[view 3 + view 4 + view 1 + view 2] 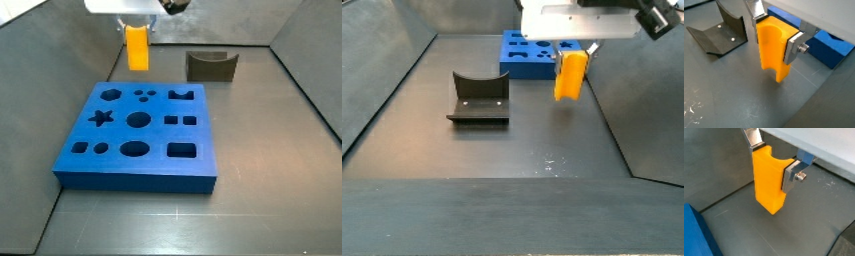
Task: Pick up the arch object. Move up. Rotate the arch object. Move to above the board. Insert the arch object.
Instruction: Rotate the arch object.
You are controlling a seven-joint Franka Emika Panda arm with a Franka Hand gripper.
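My gripper (774, 34) is shut on the arch object (774, 50), a tall narrow yellow-orange block with a curved notch at its top end. It hangs upright between the silver fingers (791, 175) in both wrist views, clear of the floor. In a side view the gripper (138, 22) holds the arch object (138, 48) in the air just past the far edge of the board (134, 180). The board is a thick blue slab with shaped holes. In a side view the arch object (571, 77) hangs in front of the board (513, 62). The board's edge shows in both wrist views (827, 47) (694, 233).
The dark L-shaped fixture (211, 66) stands on the floor beyond the board, beside the held block. It also shows in a side view (478, 98) and a wrist view (721, 32). Grey walls enclose the floor on several sides.
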